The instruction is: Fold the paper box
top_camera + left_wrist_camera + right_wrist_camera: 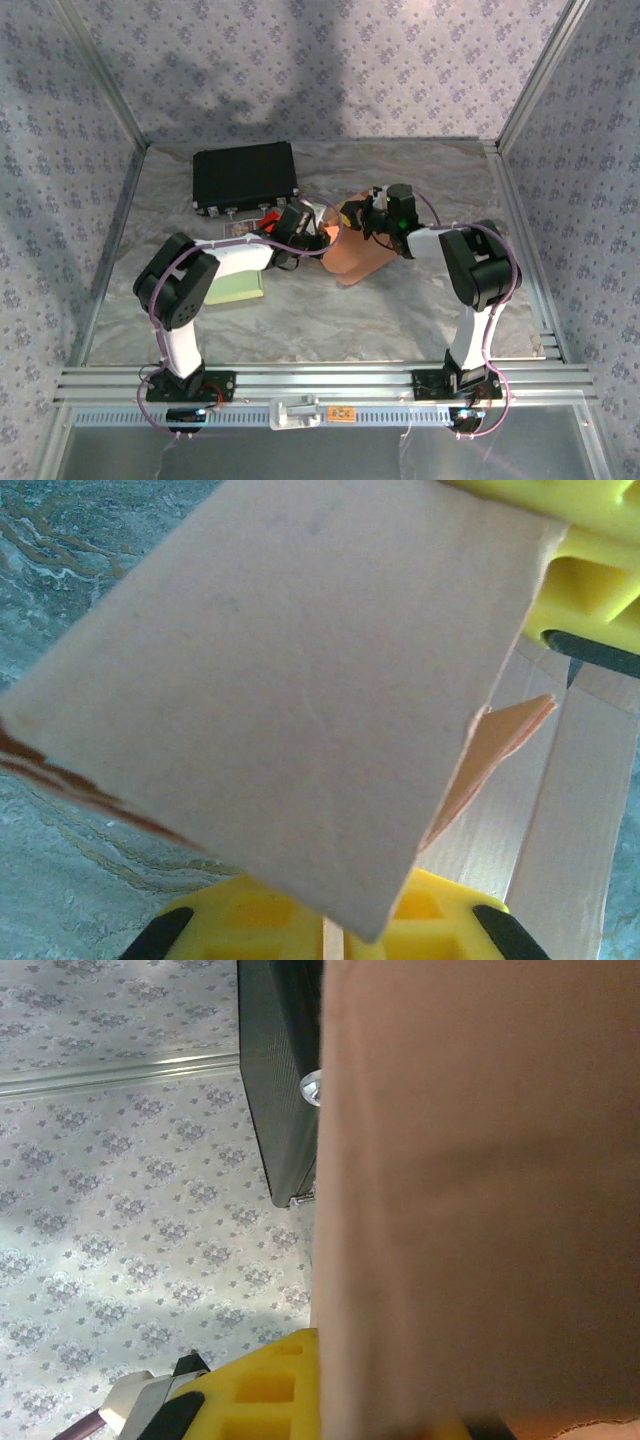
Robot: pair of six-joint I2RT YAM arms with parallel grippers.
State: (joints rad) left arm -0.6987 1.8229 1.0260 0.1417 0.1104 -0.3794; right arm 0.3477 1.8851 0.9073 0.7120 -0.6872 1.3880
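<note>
Overhead, left pincer [318, 234] and right pincer [362, 220] meet at the paper box [360, 260] — up close, left seemingly clamps it, right unclear.

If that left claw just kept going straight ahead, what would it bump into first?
The paper box: its pale flap sits right in front of the left gripper, seemingly touching it, though depth is unclear.

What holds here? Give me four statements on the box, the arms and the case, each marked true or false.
1. The left arm and the right arm both reach to the paper box. True.
2. The black case sits at the near edge by the arm bases. False: it sits far left on the table.
3. A cardboard flap passes between the left arm's yellow fingers. True.
4. The box is blue. False: it is pale brown.
</note>
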